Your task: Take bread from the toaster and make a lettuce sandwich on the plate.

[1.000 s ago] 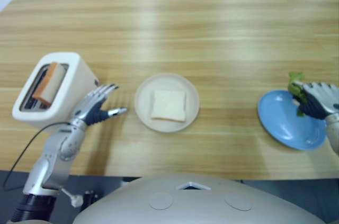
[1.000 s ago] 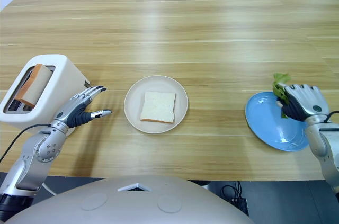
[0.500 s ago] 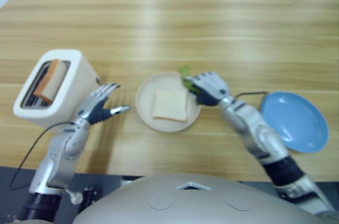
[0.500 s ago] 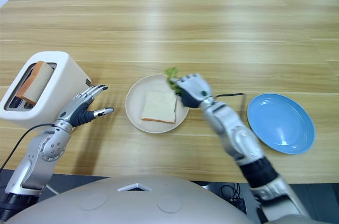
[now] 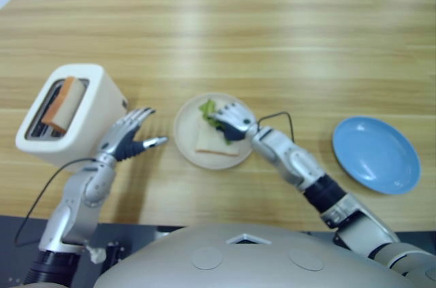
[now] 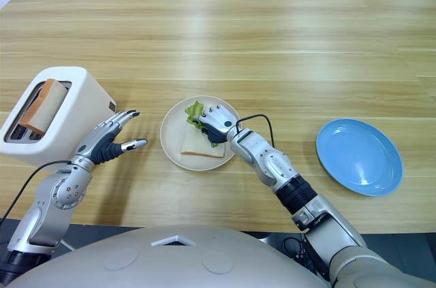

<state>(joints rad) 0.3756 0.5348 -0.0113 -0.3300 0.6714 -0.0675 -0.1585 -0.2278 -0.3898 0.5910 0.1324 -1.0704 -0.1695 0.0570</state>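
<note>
A white toaster (image 6: 54,112) stands at the left with one slice of bread (image 6: 42,106) upright in its slot. My left hand (image 6: 109,140) rests open beside it, on the side toward the plate. A cream plate (image 6: 170,150) in the middle holds a slice of bread (image 6: 194,145). My right hand (image 6: 216,122) hovers over that slice, shut on a green lettuce leaf (image 6: 195,112) that sticks out toward the plate's far left.
A blue plate (image 6: 359,156) lies bare at the right on the wooden table (image 6: 218,36). A black cable (image 6: 259,119) loops from my right forearm just right of the cream plate. The far half of the table is bare wood.
My right hand carried the lettuce from the blue plate leftward to above the bread on the cream plate. The left hand stayed beside the toaster.
</note>
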